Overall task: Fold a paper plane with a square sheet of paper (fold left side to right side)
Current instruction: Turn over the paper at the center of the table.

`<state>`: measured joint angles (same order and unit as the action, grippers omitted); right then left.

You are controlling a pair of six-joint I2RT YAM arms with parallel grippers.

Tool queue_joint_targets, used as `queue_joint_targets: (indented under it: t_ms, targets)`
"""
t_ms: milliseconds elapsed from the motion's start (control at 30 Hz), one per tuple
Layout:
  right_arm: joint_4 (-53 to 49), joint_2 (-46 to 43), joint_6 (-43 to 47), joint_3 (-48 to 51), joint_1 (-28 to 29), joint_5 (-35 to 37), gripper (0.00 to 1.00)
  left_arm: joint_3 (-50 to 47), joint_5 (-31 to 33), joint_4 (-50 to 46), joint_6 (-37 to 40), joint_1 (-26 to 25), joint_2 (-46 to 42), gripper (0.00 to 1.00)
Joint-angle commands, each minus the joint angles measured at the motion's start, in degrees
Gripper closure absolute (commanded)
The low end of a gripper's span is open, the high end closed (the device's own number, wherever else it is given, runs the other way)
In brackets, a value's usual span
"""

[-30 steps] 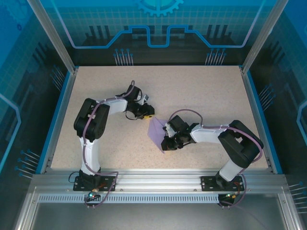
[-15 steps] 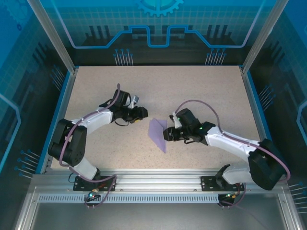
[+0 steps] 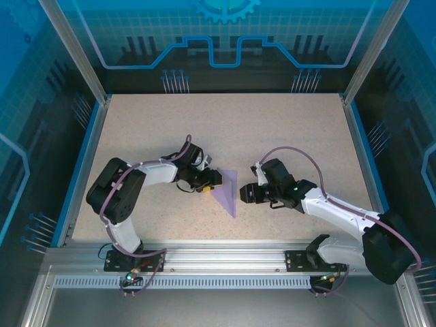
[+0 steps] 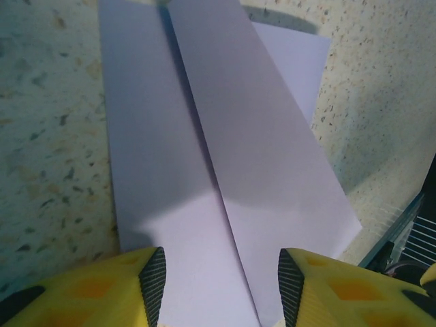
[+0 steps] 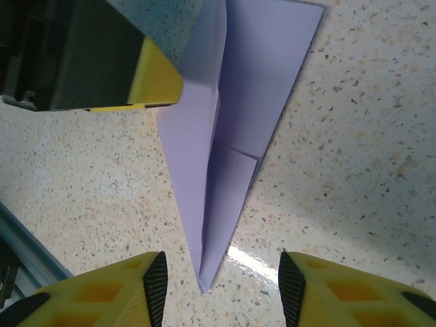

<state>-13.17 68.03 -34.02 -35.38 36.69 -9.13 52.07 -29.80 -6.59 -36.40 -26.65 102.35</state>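
Observation:
The paper plane (image 3: 228,194) lies flat on the table as a slim lavender dart, its tip toward the near edge. My left gripper (image 3: 216,179) is at its upper left edge. In the left wrist view the open gripper (image 4: 222,286) straddles the plane (image 4: 204,170) over its centre crease, holding nothing. My right gripper (image 3: 244,194) sits just right of the dart. In the right wrist view this open gripper (image 5: 218,286) has the pointed tip of the plane (image 5: 235,184) between its fingers on the table, untouched. A yellow left fingertip (image 5: 157,82) rests at the plane's edge.
The speckled beige table (image 3: 286,129) has blue rims at left and right and an aluminium rail (image 3: 225,255) along the near edge. Transparent blue walls enclose the cell. Both arms' cables loop above the table near the paper.
My right gripper has opened, let go of the paper and backed off to the right. My left arm swung away and came back to the paper's left edge, open.

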Motion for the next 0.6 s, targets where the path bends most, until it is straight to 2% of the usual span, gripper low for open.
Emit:
queue_joint_targets:
  t_ms: [0, 333, 567]
  targets:
    - [1.2, -0.3, -0.1, 0.6, -0.3, -1.4, 0.51, 3.0, -0.3, 0.3, -0.9, -1.4, 1.9, 0.5]
    - [2.3, 2.2, -0.3, 1.2, -0.3, -3.7, 0.51, 7.9, -0.4, -1.2, -0.8, -3.4, 5.9, 0.49]
    - [10.1, 10.5, -1.8, -0.5, -1.3, -8.8, 0.5, 10.2, -0.2, -2.2, -0.7, -4.5, 7.3, 0.49]
